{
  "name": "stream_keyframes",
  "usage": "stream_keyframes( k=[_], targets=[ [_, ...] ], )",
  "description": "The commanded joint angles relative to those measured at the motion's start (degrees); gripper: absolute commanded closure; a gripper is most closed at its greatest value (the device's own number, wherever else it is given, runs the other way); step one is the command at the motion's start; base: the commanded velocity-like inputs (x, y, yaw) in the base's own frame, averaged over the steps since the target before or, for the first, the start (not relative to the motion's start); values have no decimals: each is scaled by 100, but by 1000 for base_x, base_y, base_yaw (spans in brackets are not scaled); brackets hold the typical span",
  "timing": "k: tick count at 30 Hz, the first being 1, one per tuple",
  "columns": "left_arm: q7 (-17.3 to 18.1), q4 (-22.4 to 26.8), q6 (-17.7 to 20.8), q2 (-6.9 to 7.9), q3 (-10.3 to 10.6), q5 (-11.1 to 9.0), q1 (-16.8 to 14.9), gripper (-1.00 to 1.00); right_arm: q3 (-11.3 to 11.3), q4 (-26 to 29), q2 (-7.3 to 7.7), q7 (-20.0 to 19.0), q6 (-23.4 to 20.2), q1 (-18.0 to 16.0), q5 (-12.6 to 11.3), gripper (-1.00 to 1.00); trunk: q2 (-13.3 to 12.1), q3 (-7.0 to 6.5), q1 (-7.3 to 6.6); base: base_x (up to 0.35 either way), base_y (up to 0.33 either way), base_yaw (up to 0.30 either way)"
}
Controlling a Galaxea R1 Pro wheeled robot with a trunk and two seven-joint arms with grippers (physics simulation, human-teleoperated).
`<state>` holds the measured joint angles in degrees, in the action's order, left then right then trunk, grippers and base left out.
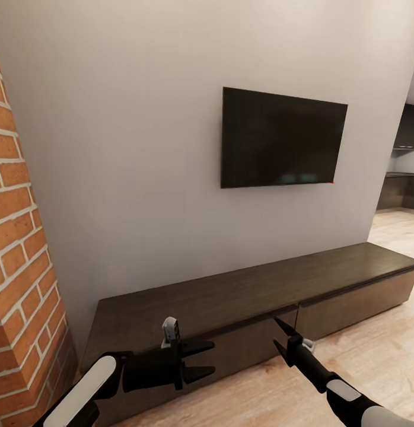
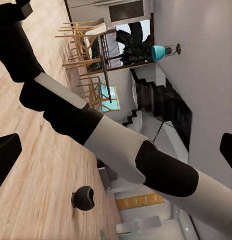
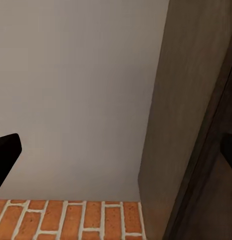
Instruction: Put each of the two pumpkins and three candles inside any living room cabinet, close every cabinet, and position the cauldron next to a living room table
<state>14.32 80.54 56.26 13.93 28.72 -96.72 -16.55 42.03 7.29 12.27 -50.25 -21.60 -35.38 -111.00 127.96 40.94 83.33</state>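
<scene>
The cabinet [image 1: 242, 296] is a long low dark-brown unit against the grey wall, and its drawer fronts look shut. My left gripper [image 1: 198, 359] hovers open and holds nothing in front of the cabinet's left drawer front. My right gripper [image 1: 280, 339] is open too, its thin fingers close to the seam between two drawer fronts. In the left wrist view the black cauldron [image 2: 84, 198] sits on the wood floor beyond my right arm. The right wrist view looks past the open right gripper [image 3: 118, 152] at the cabinet's end [image 3: 190, 115]. The pumpkins and candles are out of view.
A red-brick fireplace column [image 1: 17, 249] stands close at the left of the cabinet. A black TV [image 1: 281, 136] hangs on the wall above it. Light wood floor [image 1: 373, 350] runs right toward a dark kitchen area [image 1: 403, 190]. Wooden dining chairs [image 2: 86, 45] stand far off.
</scene>
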Motion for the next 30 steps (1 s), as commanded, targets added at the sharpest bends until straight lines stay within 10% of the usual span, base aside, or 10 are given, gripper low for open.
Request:
stream_keyframes(
  k=[1, 24, 30],
  targets=[
    [53, -3, -1, 4, 9, 40, -6, -100, 34, -8, -1, -11, -47, -4, -61, -100, 3, 6, -1, 0, 0, 0],
    [79, 53, -1, 5, 5, 29, 121, -100, 42, -9, -6, -12, 173, -4, -42, -100, 765, 347, 416, 0, 0, 0],
    [64, 55, -1, -4, -295, 14, 118, -100, 42, -9, -6, -19, 174, -4, -36, -100, 1006, 455, 548, 0, 0, 0]
  ],
)
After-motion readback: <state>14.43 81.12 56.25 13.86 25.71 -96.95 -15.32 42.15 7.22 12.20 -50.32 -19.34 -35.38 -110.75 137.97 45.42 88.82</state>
